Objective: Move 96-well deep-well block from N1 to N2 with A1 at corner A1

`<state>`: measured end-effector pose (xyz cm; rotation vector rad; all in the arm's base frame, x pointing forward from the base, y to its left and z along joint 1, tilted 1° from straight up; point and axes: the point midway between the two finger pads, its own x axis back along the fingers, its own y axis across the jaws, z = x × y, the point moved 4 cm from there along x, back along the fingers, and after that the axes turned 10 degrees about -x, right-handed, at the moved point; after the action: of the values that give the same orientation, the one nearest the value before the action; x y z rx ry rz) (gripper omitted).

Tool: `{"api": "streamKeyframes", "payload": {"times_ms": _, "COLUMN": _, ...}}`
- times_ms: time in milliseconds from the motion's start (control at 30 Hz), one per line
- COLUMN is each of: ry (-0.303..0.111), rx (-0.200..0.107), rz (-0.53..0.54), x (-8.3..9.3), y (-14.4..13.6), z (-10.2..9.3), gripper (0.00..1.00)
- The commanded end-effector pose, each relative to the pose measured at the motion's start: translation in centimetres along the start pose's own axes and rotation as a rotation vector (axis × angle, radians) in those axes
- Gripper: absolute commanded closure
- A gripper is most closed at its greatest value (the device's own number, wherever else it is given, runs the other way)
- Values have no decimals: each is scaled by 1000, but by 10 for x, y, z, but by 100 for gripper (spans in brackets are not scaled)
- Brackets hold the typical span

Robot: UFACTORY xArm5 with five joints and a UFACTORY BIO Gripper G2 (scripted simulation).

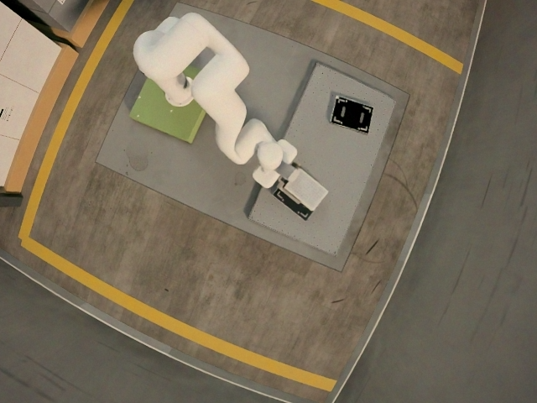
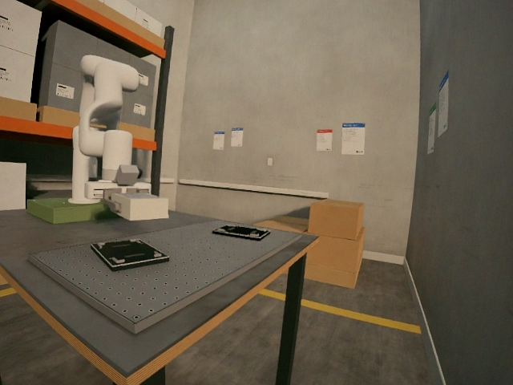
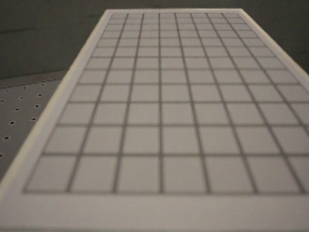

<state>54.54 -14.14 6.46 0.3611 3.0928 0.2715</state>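
The white deep-well block [image 1: 309, 189] [image 2: 144, 207] [image 3: 159, 113] is off the board, held roughly level by one short end. My gripper [image 1: 290, 176] [image 2: 119, 200] is shut on it. The block is raised above the nest N2 [image 1: 292, 206] [image 2: 129, 251], the right nest from the arm's base, and covers part of it in the top view. The nest N1 [image 1: 351, 114] [image 2: 241, 232], at the base's left, is empty. The wrist view shows the block's gridded top, running away from the gripper. I cannot make out the cut-off corner or the nests' A1 marks.
Both nests lie on the raised perforated board [image 1: 346, 173] [image 2: 199, 265]. The arm stands on a green base block [image 1: 162, 123] [image 2: 62, 213] at the back of the table. Cardboard boxes [image 2: 336, 217] stand on the floor beyond the table.
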Motion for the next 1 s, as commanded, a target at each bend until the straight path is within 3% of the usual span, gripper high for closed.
{"api": "streamKeyframes", "payload": {"times_ms": 0, "ry": -4, "rx": 12, "rz": -2, "x": -2, "y": -6, "z": -3, "gripper": 100}}
{"api": "streamKeyframes", "payload": {"times_ms": 167, "ry": -4, "rx": 13, "rz": -2, "x": -3, "y": -23, "z": -6, "gripper": 100}}
{"api": "streamKeyframes", "payload": {"times_ms": 967, "ry": -4, "rx": 13, "rz": -2, "x": -3, "y": -22, "z": -6, "gripper": 100}}
